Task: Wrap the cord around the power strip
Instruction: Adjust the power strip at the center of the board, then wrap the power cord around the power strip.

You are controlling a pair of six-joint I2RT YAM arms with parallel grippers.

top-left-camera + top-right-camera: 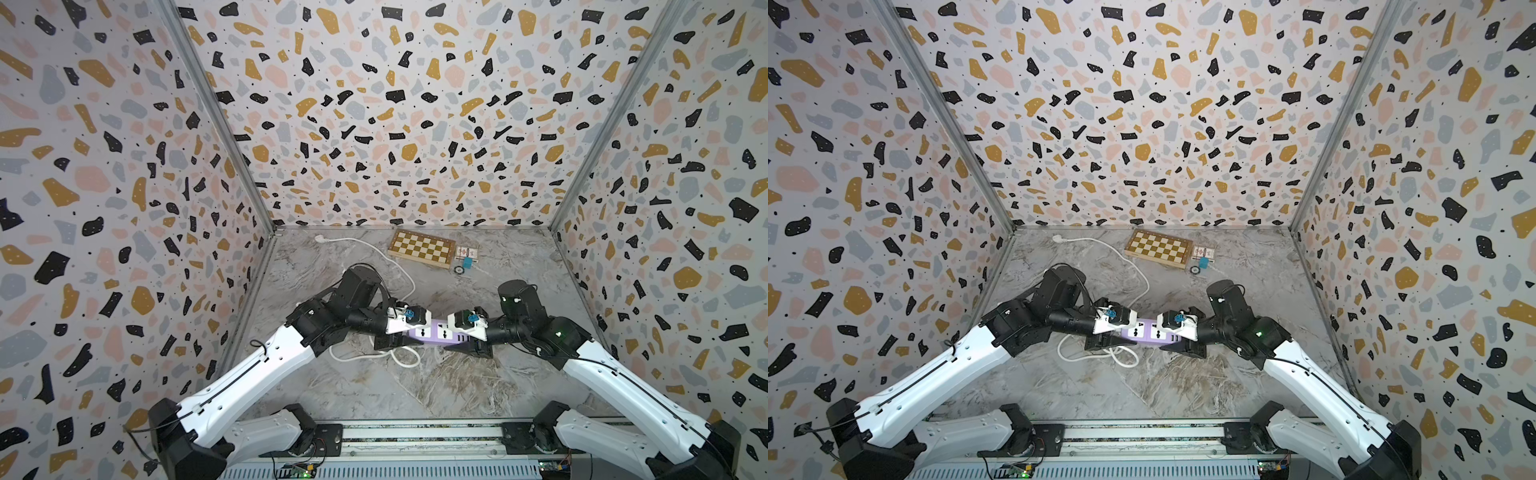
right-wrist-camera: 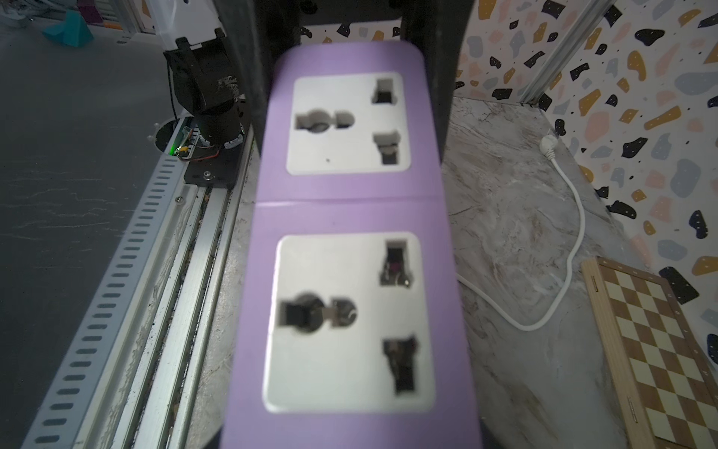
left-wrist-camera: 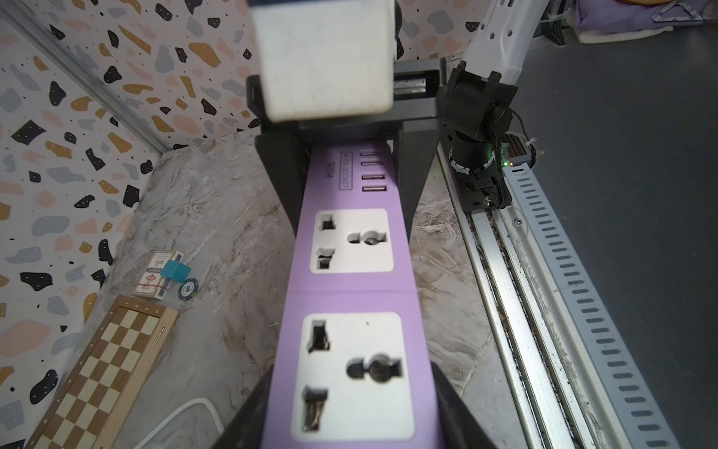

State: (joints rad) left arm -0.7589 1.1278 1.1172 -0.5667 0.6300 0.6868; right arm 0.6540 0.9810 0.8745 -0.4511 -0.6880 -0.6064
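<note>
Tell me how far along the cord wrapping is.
Done: the power strip is picked up, sockets upward. In hand: the left tool grips one end, and the right tool grips the port end. Left: all the wrapping; the cord lies loose on the table out to its plug, no turn visible around the strip.

Top views: we see only the middle of the power strip (image 1: 436,331); both ends sit under the white wrist housings. The small items (image 1: 465,261) beside the chessboard (image 1: 422,248) are too small there to name.

Right wrist view: the near socket is blurred, and the frame edge cuts off both strip and board. The cord (image 2: 581,217) slips behind the strip, and we find its joint in no view.

Left wrist view: the left gripper (image 3: 349,427) shows its jaws only at the bottom corners. The right gripper (image 3: 345,155) presses the strip.
</note>
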